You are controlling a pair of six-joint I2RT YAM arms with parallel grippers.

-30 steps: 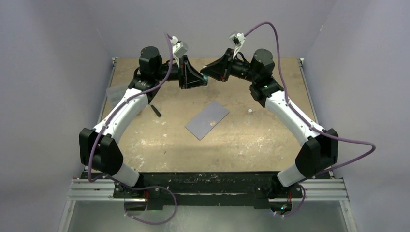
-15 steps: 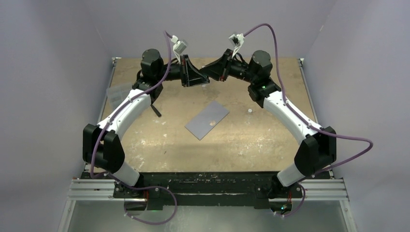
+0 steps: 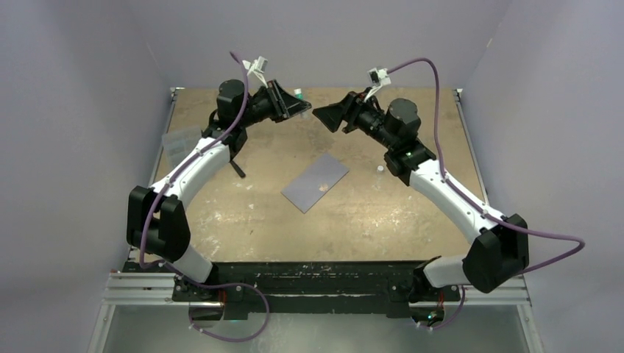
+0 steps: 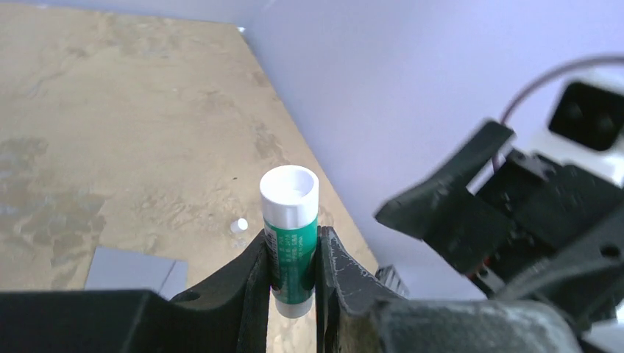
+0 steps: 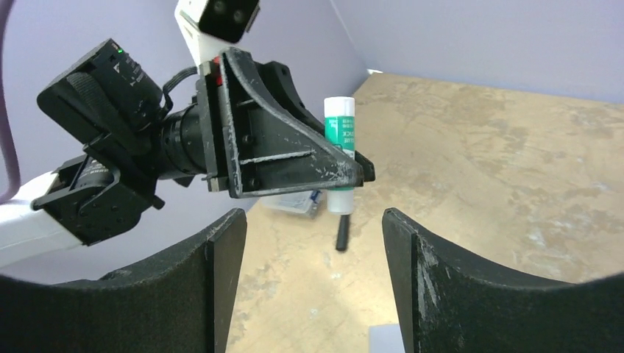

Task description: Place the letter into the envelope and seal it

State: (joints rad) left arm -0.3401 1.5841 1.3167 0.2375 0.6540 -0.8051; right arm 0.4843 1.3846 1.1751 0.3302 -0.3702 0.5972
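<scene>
I hold the glue stick (image 4: pixel 291 213) clenched in my left hand (image 4: pixel 293 251), high above the far side of the envelope (image 3: pixel 316 182). My right hand (image 3: pixel 327 118) is released, jaws wide, just beside the stick and not touching it. The envelope lies flat near the middle of the desk (image 3: pixel 397 213). I do not see the letter anywhere, so I judge it is already inside, but I cannot confirm this. I also cannot tell if the flap is open. The step in hand, I think, is the gluing. To do it well, I should first bring the right hand in to the stick and grip it, then lower the stick slowly and upright onto the flap edge, and press lightly so the thin paper does not slide. The left hand could hold down one corner. For room, the back wall is close behind both hands, so I go toward the near side of the envelope, where there is more space. A small white piece (image 3: pixel 380 168) lies right of the envelope. A short black thing (image 3: pixel 237 168) and a clear box (image 3: pixel 176 140) lie to its left, so I keep my elbows off them.
</scene>
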